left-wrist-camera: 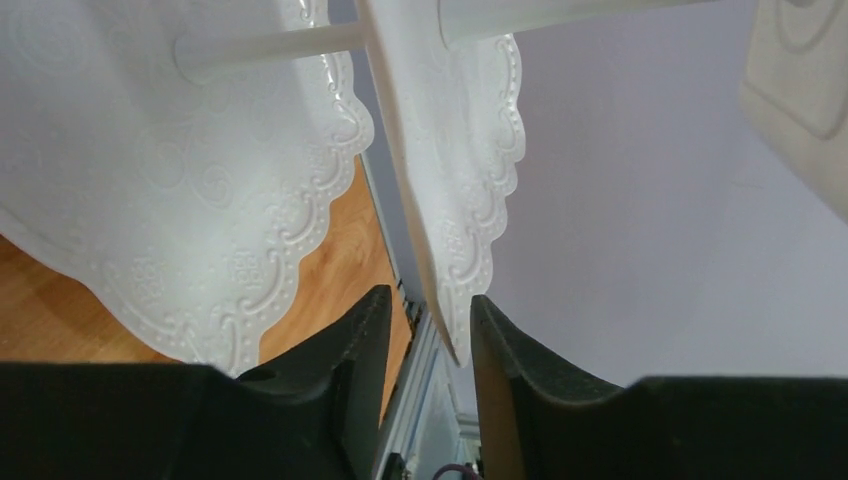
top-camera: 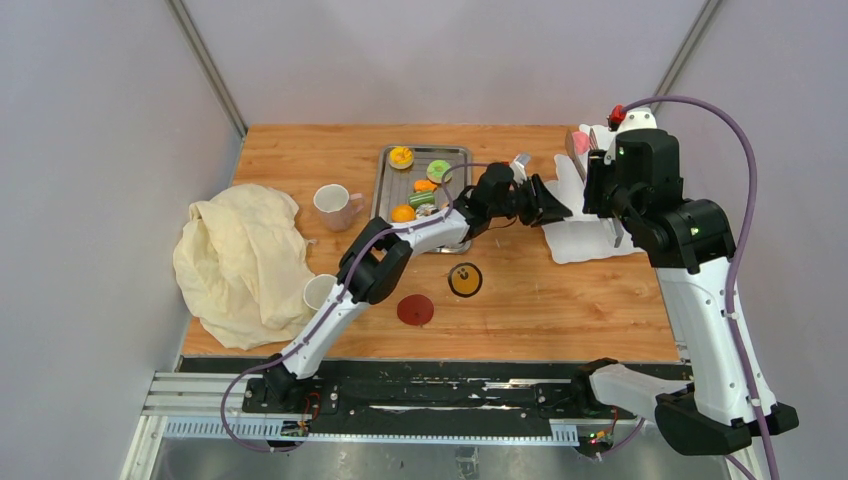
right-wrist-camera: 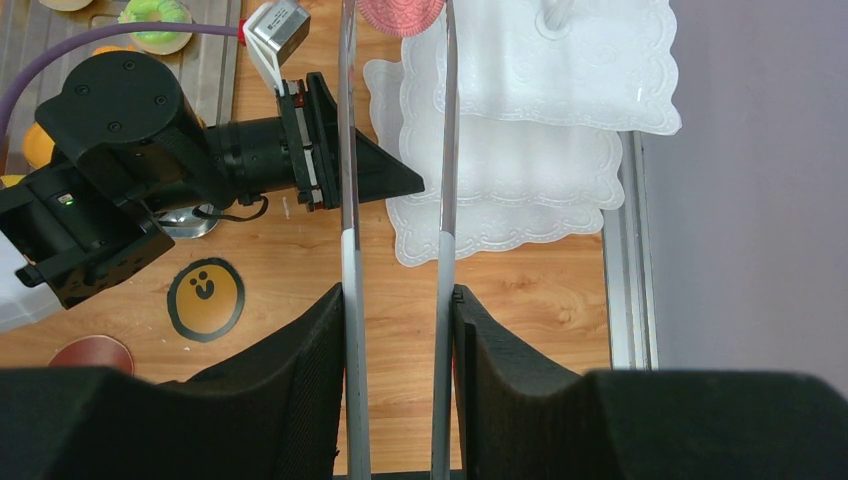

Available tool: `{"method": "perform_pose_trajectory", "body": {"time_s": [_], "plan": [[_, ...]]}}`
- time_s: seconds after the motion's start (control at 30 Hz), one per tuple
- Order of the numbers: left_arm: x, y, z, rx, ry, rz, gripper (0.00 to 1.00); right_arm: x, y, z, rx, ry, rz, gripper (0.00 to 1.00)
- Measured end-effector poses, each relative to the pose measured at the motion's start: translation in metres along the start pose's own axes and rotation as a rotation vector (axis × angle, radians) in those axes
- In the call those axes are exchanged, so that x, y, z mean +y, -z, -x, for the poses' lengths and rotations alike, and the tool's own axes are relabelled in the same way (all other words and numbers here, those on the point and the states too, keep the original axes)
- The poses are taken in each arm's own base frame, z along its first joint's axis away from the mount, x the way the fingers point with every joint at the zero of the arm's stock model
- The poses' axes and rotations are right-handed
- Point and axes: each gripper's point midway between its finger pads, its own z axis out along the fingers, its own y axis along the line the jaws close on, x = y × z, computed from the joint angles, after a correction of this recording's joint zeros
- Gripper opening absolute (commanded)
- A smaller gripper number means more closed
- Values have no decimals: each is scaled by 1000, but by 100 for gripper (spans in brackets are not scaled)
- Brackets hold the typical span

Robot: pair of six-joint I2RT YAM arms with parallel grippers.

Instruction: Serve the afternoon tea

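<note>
The white tiered stand [top-camera: 590, 240] stands at the right of the table. My left gripper [top-camera: 558, 209] reaches it from the left. In the left wrist view its jaws [left-wrist-camera: 430, 305] stand narrowly open around a scalloped tier edge [left-wrist-camera: 440, 300], with a gap on the left side. My right gripper [right-wrist-camera: 398, 300] is shut on metal tongs [right-wrist-camera: 348, 150]. The tong tips hold a pink disc [right-wrist-camera: 402, 12] above the stand [right-wrist-camera: 520, 160]. A green donut [top-camera: 438, 171] and orange tarts [top-camera: 401, 156] lie on the steel tray [top-camera: 385, 185].
Two pale mugs [top-camera: 335, 205] [top-camera: 320, 292] stand left of the tray, beside a crumpled cream cloth [top-camera: 240, 260]. A yellow smiley coaster [top-camera: 465, 279] and a red coaster [top-camera: 415, 310] lie near the front. The table's right edge [right-wrist-camera: 625, 250] runs just past the stand.
</note>
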Motion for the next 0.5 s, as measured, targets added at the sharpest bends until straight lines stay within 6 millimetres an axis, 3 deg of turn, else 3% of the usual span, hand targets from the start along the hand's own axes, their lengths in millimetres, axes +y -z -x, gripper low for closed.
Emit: {"method": "perform_pose_trajectory", "body": {"time_s": [0.23,0.5], "plan": [[5,-2,-3,1,11,9,1,0,0,0,0,0,0,4],[20,10,-7,-22,17,87,0,1,0,0,1,0,5,2]]}}
